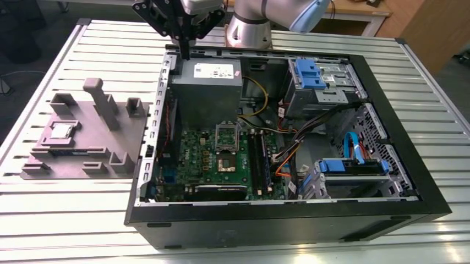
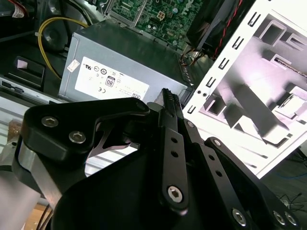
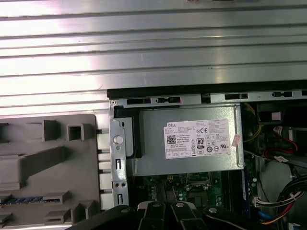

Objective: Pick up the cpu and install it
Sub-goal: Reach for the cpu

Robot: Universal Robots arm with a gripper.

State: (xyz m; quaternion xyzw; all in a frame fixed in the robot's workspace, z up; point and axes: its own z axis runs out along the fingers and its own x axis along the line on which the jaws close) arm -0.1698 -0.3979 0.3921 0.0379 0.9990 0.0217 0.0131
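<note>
The cpu [image 1: 61,131], a small silver-topped square, lies in a recess of the grey fixture block [image 1: 88,159] on the table, at the exterior view's left of the open computer case [image 1: 294,220]. My black gripper [image 1: 185,54] hangs over the case's far left corner, above the grey power-supply box [image 1: 207,88], well away from the cpu. Its fingers are shut with nothing between them, as the second wrist view shows at the gripper [image 2: 168,94]. The green motherboard [image 1: 195,159] carries the socket [image 1: 224,163] with its lid [image 1: 226,133] raised.
Black memory slots [image 1: 257,159] run beside the socket. Blue drive bays [image 1: 320,77] and orange and blue cables [image 1: 353,148] fill the case's right side. In the first wrist view the power-supply box [image 3: 192,139] lies below, with the fixture block [image 3: 48,163] beside the case wall.
</note>
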